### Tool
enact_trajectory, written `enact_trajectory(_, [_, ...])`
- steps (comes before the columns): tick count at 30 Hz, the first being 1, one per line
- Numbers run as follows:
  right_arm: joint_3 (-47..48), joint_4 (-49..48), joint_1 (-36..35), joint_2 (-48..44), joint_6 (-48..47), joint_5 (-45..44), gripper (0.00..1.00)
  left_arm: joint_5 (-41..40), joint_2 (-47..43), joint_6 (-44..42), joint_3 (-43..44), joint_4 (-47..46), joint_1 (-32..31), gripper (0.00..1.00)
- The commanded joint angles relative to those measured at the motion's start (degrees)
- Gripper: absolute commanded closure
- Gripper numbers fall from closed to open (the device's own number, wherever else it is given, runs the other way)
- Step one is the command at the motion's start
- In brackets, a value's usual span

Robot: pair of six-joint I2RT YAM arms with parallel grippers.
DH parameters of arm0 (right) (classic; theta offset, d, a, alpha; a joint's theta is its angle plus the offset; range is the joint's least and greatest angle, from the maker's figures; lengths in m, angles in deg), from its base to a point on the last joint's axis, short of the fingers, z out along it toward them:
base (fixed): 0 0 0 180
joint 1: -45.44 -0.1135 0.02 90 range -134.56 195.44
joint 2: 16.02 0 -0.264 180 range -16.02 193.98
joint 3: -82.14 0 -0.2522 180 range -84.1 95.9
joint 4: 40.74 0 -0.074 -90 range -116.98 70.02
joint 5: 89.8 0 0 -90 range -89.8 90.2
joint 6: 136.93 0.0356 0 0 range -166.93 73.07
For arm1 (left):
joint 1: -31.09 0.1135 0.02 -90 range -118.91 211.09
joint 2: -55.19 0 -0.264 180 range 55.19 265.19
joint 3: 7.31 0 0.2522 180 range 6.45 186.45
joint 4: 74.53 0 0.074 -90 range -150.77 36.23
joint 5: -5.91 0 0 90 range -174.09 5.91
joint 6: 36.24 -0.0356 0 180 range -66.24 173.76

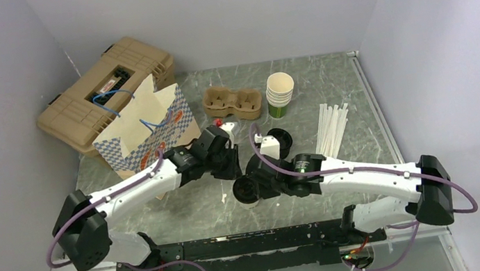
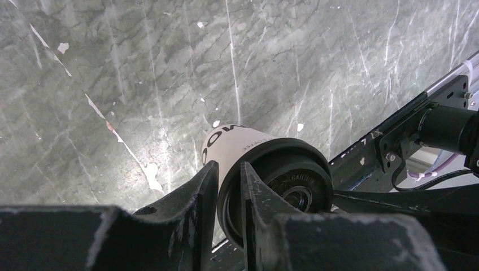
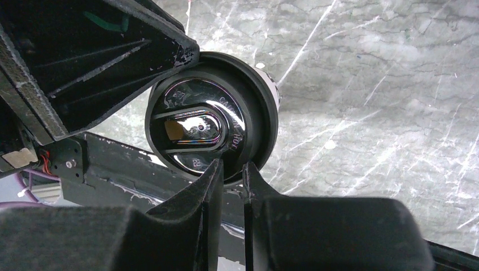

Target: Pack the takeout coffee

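Two pinches on one rim. At left, left gripper [image 2: 229, 165] nearly closed, fingers [image 2: 197, 195] nipping the black lid [image 2: 294, 169] of the takeout coffee [image 2: 234, 144]. Cup standing upright at front middle of the table [image 2: 141, 84], between both arms. At right, right gripper [image 3: 232, 164] equally narrow, clamped on the lid's lower edge.

Left pincer [image 2: 230, 186], right pincer [image 3: 231, 183], both clamped.
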Motion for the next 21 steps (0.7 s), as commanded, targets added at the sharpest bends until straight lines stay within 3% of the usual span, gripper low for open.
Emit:
enact_trajectory(1, [-7.0, 6.3, -3.1, 10.0, -0.6, 8.8, 1.0, 2.9, 0.7, 1.6, -4.2, 0.6, -0.9, 0.74])
enact_trajectory(12, [-9.8, 4.9, -5.8, 17.0, 0.4, 11.9, 1.0, 3.3, -3.1, 4.1, -10.9, -2.5, -0.9, 0.75])
enact_trajectory(21, [-3.8, 8.3, -6.0, 16.9, 0.7, 8.3, 1.0, 0.4, -5.6, 3.1, -9.7, 0.9, -0.9, 0.73])
